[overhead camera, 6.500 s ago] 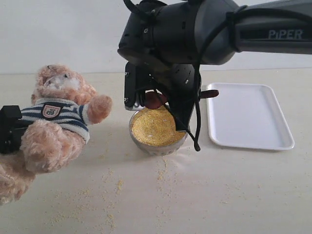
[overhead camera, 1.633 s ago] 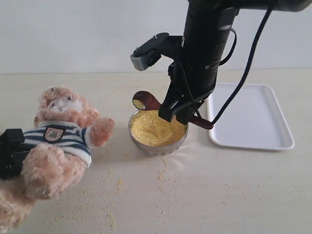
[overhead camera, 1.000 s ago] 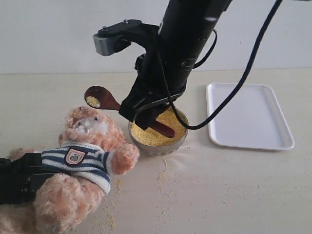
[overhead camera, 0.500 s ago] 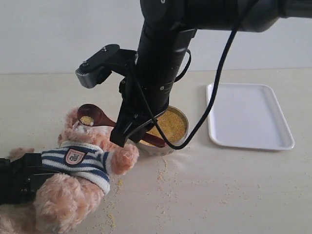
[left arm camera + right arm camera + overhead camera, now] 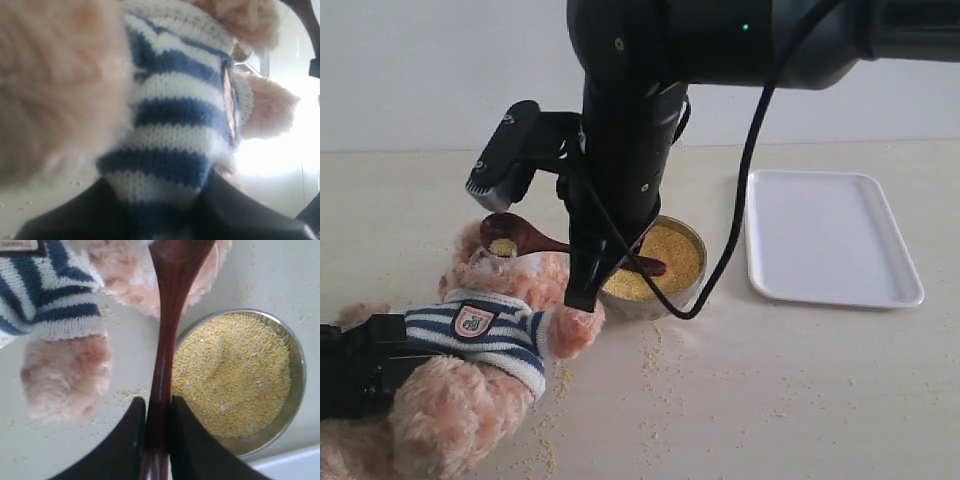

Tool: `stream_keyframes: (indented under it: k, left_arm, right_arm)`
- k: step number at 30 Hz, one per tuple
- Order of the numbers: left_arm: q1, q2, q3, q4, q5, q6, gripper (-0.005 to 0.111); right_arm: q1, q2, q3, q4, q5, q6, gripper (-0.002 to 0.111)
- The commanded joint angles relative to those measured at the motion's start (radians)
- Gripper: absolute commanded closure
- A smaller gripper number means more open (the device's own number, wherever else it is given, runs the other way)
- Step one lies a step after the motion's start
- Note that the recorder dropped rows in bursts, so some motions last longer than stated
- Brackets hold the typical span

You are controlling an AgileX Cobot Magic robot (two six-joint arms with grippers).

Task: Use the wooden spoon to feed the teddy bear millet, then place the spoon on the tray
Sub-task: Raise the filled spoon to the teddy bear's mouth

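Observation:
The teddy bear lies on its back at the left, in a striped shirt. My left gripper is shut on its body. My right gripper is shut on the handle of the wooden spoon. The spoon's bowl carries a little millet and rests at the bear's face. More millet fills the metal bowl right of the bear's head. The white tray lies empty at the right.
Loose grains are scattered on the table in front of the bowl and the bear. The right arm hangs over the bowl and hides its left rim. A corner of the tray shows beside the bowl.
The right arm has swung left and carried the loaded spoon from the metal bowl to the bear's face. The bear and the left gripper have stayed still over the last half second.

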Motion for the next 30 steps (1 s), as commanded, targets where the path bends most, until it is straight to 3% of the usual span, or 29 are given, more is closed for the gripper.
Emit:
stream_keyframes:
  k: [1,9,30]
  left_arm:
    - [-0.008,-0.002,-0.007,-0.014,0.018,0.01,0.102]
    - [-0.008,-0.002,-0.006,-0.014,0.021,0.012,0.102]
    - [-0.008,-0.002,-0.006,-0.014,0.021,0.014,0.102]
  right_arm:
    - [0.075,-0.004,-0.003,-0.226,-0.03,0.046,0.108]
    - [0.112,-0.004,-0.003,-0.368,0.002,0.096,0.108]
    - [0.112,-0.004,-0.003,-0.368,0.008,0.093,0.108]
